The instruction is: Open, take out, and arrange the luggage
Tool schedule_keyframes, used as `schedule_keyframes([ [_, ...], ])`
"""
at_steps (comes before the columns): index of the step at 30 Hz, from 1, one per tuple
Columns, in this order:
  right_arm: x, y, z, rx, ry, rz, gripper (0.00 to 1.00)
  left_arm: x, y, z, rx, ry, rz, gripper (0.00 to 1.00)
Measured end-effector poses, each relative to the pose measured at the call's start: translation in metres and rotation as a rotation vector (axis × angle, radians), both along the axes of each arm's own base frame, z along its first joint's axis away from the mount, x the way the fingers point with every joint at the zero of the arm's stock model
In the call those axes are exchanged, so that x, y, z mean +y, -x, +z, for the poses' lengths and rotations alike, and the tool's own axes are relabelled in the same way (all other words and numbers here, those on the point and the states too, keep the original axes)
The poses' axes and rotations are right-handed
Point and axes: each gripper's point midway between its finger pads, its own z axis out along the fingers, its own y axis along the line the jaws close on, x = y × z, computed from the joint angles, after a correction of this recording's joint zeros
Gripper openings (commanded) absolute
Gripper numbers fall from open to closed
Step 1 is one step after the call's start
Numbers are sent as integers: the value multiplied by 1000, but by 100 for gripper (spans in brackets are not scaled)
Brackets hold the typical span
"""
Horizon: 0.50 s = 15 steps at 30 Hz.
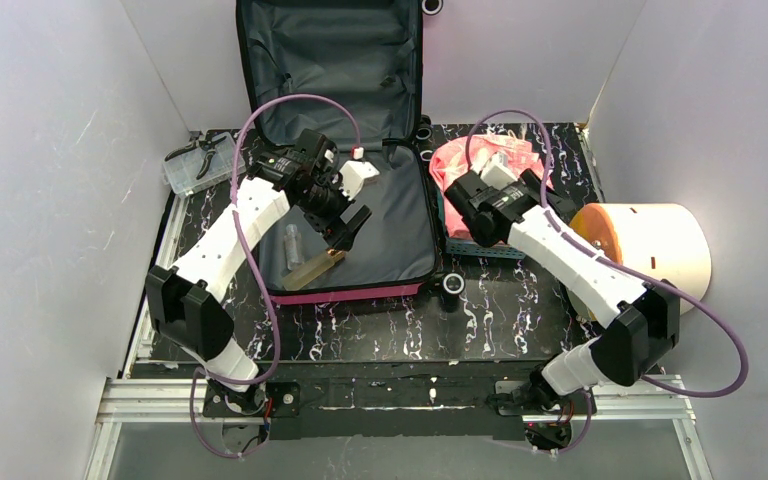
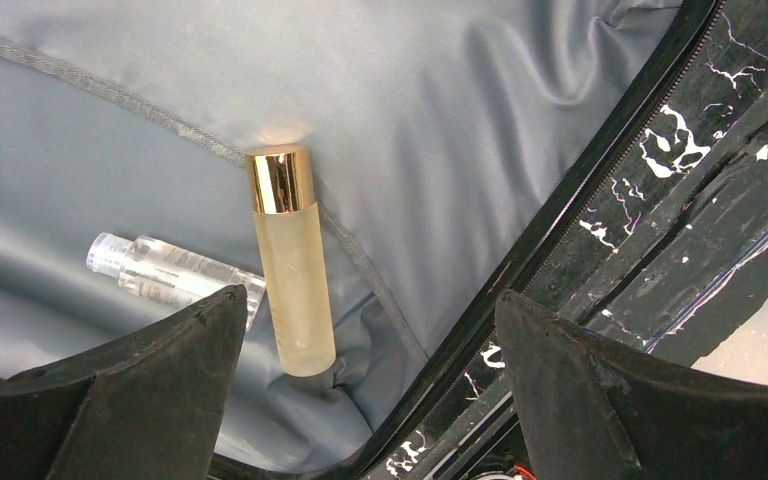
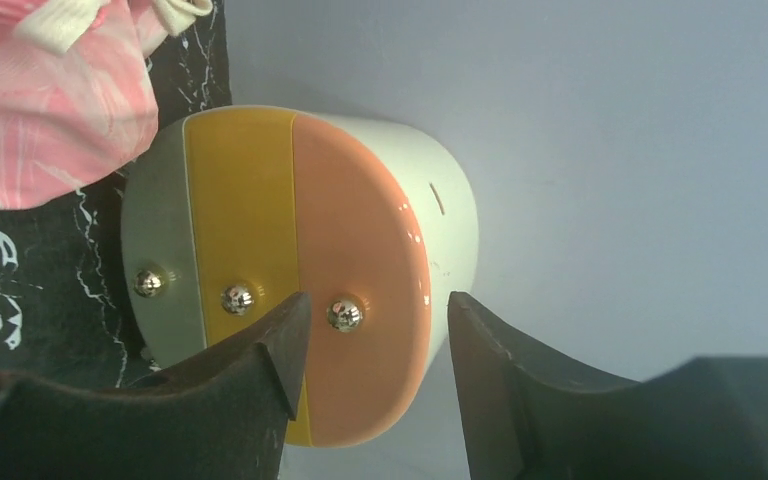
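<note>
The luggage (image 1: 400,235) is lying open at the middle of the black marbled table (image 1: 380,330), its base flat and its one lid leaning upright against the back wall. Two bottles are resting on the grey lining of the base: one frosted bottle with a gold cap (image 2: 295,280) and one small clear bottle (image 2: 160,265), lying just beside each other near the front rim. The left gripper (image 2: 370,300) is hovering over them with its jaws spread wide, grasping nothing. To the right of the case, one pink cloth bundle (image 1: 460,160) is sitting in a light-blue basket (image 1: 490,255), and one cream cylinder (image 3: 430,230) is lying on its side, showing three coloured bands and three brass knobs. The right gripper (image 3: 375,300) is facing that cylinder, released and empty. One clear plastic box (image 1: 195,165) is sitting at the table's far left.
</note>
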Motion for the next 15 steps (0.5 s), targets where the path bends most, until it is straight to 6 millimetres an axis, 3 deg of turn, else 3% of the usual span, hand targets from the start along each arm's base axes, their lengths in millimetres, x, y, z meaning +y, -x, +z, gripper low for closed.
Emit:
schedule_keyframes([
  [3, 6, 6, -1, 15, 50, 37, 60, 1, 1, 6, -15, 8, 1, 94],
  [11, -30, 52, 5, -31, -26, 52, 57, 2, 1, 7, -21, 4, 6, 94],
  [15, -38, 66, -1, -9, -63, 81, 57, 3, 0, 7, -29, -1, -9, 94],
])
